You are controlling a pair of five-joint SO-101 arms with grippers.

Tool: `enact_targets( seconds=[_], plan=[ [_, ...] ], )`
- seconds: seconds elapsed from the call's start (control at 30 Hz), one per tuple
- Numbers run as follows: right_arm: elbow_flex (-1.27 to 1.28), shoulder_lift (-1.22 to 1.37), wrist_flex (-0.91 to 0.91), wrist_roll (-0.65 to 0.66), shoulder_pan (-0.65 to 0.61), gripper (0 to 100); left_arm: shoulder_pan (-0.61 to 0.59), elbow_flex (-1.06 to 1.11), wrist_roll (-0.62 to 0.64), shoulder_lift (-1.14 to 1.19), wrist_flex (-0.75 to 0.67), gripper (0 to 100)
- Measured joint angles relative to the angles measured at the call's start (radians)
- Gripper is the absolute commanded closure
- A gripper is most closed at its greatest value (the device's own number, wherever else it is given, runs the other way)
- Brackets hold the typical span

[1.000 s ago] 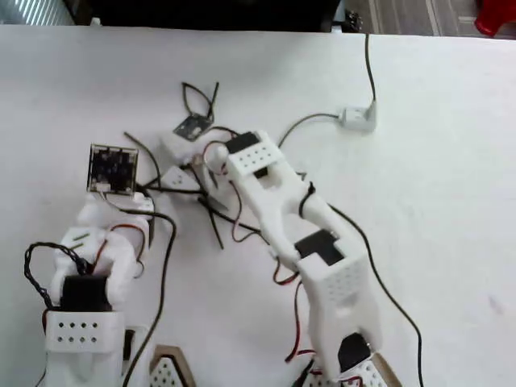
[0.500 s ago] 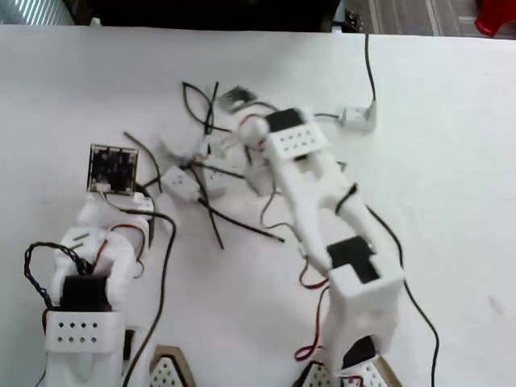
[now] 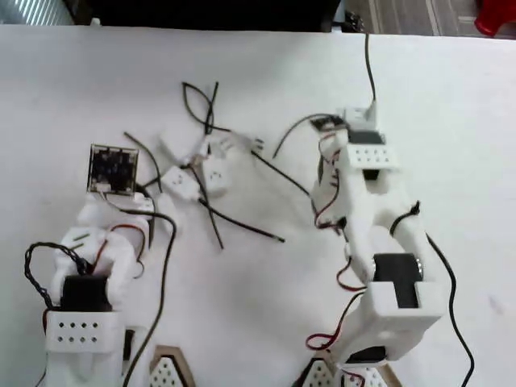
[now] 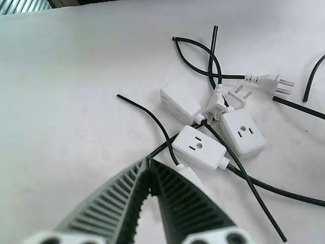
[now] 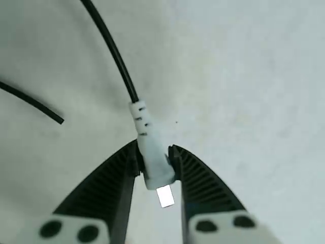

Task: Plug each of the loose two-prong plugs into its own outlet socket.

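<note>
Between the jaws of the right gripper (image 5: pixel 152 150) sits a white plug (image 5: pixel 144 137), clamped tight, well short of the far socket (image 3: pixel 355 118) on the counter (image 3: pixel 451 121). Mid-counter lie sockets (image 4: pixel 199 148) and loose plugs (image 4: pixel 268 81); the left gripper (image 4: pixel 150 165) hovers beside them, jaws together

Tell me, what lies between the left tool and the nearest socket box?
A black cord crosses between left tool and socket box, per the left wrist view.
</note>
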Motion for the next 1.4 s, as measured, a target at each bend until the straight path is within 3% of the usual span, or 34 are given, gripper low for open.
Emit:
enact_targets(
  seconds=[0.5, 0.7, 0.93, 1.13, 1.4],
  plan=[
    [0.101, 0.0, -0.057, 0.0, -0.075, 90.2, 0.0, 0.009, 0.0, 0.0, -0.025, 97],
    [0.101, 0.0, -0.074, 0.0, -0.141, 82.0, 0.0, 0.009, 0.0, 0.0, -0.025, 97],
    [0.1, 0.0, -0.074, 0.006, -0.178, 85.0, 0.0, 0.009, 0.0, 0.0, -0.025, 97],
    [0.095, 0.0, -0.074, 0.106, -0.169, 89.9, 0.0, 0.009, 0.0, 0.0, -0.025, 97],
    [0.091, -0.002, -0.074, 0.12, -0.135, 90.4, 0.0, 0.009, 0.0, 0.0, -0.025, 97]
  ],
)
